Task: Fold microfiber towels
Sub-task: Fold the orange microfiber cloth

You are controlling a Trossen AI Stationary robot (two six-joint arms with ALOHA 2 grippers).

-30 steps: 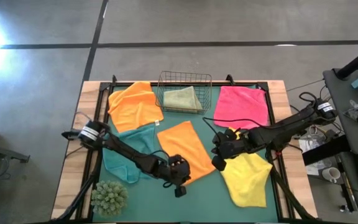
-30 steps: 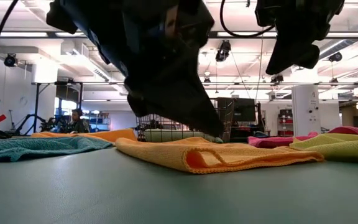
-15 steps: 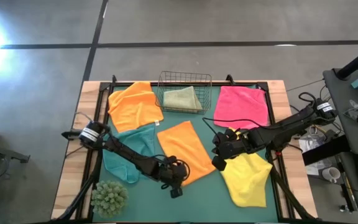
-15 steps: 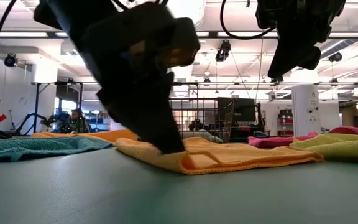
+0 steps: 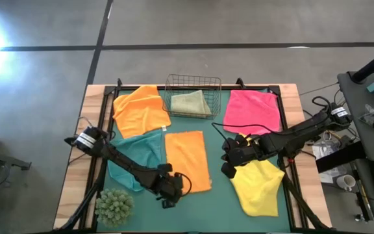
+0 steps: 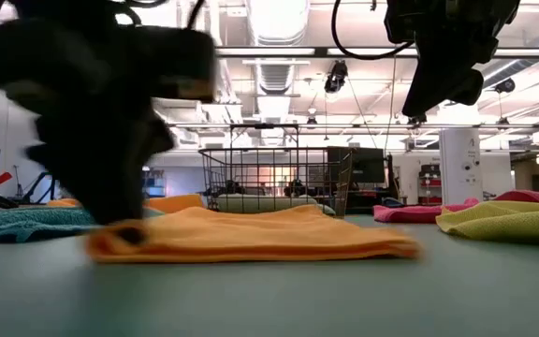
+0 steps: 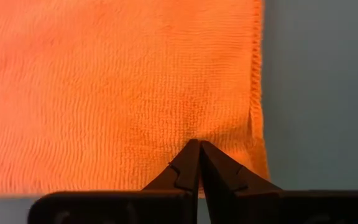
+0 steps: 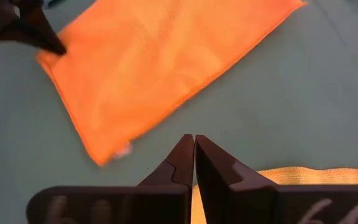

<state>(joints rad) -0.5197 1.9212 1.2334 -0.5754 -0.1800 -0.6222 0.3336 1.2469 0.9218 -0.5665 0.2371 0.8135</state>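
A folded orange towel [image 5: 188, 159] lies flat in the middle of the green mat. My left gripper [image 5: 169, 189] is shut and presses on it at its near left corner; it also shows in the low view [image 6: 124, 229]. My right gripper [image 5: 228, 171] hangs shut and empty above the mat, between the orange towel and the yellow towel [image 5: 258, 186]. The second orange towel [image 5: 140, 109], the teal towel [image 5: 135, 159] and the pink towel [image 5: 254, 109] lie spread on the mat. The pale olive towel [image 5: 190, 103] lies in the wire basket [image 5: 193, 83]. My left gripper presses on the orange towel with its two shut fingertips, just in from the near edge and close to the near left corner [image 7: 194, 132]. The fingers slant down from the table's near left side. The cloth puckers a little at the tips; the towel lies flat on the mat.
A green spiky plant ball [image 5: 114, 207] stands at the near left corner of the table. The yellow towel lies close under my right arm. Bare mat shows between the orange and yellow towels and along the near edge.
My left gripper has gone toward the table's left edge, low over the mat, dragging the orange towel's near end with it. The towel has turned about from slanting to straight, its far end staying roughly in place. My right gripper has kept still.
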